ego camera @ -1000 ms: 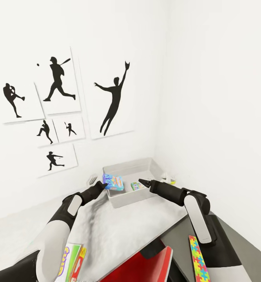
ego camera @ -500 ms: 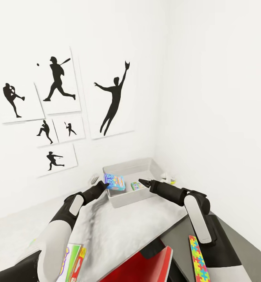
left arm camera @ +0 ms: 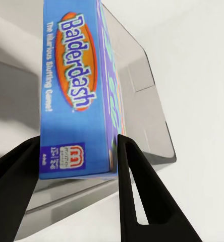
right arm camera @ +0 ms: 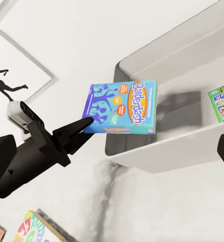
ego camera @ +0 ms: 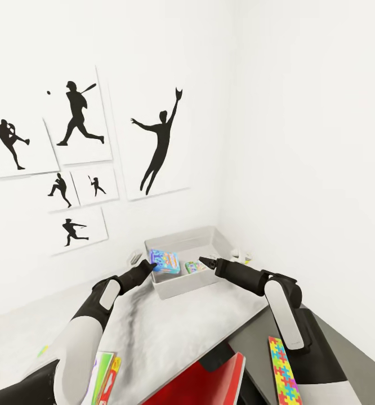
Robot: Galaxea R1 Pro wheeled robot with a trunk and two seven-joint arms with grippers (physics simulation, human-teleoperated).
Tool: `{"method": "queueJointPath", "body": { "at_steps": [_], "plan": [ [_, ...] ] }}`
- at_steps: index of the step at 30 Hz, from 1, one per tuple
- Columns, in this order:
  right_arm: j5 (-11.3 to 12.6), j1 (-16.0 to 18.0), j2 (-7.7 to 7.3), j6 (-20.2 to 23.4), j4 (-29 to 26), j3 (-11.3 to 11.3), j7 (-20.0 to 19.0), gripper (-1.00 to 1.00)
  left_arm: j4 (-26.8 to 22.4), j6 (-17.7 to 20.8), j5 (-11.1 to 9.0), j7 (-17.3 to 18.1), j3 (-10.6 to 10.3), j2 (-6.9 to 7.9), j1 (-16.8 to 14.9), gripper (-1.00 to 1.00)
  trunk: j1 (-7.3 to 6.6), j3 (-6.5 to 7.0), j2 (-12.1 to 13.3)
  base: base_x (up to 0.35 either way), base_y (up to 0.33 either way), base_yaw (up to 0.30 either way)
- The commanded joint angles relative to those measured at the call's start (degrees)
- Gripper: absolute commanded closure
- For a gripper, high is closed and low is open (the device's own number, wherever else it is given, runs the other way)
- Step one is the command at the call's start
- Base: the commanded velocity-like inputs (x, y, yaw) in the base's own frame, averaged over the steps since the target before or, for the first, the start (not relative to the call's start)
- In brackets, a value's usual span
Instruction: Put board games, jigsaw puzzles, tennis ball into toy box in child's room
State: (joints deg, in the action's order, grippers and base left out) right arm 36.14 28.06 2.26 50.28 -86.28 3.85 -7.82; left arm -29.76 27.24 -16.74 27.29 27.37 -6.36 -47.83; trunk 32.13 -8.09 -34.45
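Now the left tool [ego camera: 152,264] is clamped on the blue board game [ego camera: 165,261], held over the toy box [ego camera: 179,284] at its near-left corner. Next, part the fingers to drop it in. Whether the right tool [ego camera: 202,260] is parted I cannot tell.

Head camera looks forward and down over both arms at the long light-grey desk [ego camera: 170,332] in the room corner. Left wrist camera sits very close behind the flat blue printed cardboard game box [left arm camera: 76,96]. Right wrist camera views that box [right arm camera: 121,107] from farther off, sideways. All three share the shallow light-grey rectangular bin [ego camera: 179,287].
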Motion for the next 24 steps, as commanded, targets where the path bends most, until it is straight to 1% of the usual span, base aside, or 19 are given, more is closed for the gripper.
{"method": "queueJointPath", "body": {
  "at_steps": [1,13,24],
  "plan": [
    [-0.45,0.06,0.03,0.25,-0.03,-0.07,-0.44,-1.0,-0.03,0.46,-0.22,0.13,0.39,-0.06,-0.07,1.0,0.02,-0.1,-0.09,0.0,0.0,0.0],
    [-0.42,0.06,0.03,0.08,-0.03,-0.07,-0.46,-1.0,-0.03,0.41,-0.22,0.13,0.4,-0.07,-0.07,1.0,0.02,-0.1,-0.09,0.0,0.0,-0.007],
    [-0.37,0.06,0.03,0.16,-0.03,-0.07,-0.44,-1.0,-0.03,-0.48,-0.22,0.13,0.39,-0.1,-0.07,1.0,0.02,-0.1,-0.09,0.0,0.0,-0.022]
  ]
}}
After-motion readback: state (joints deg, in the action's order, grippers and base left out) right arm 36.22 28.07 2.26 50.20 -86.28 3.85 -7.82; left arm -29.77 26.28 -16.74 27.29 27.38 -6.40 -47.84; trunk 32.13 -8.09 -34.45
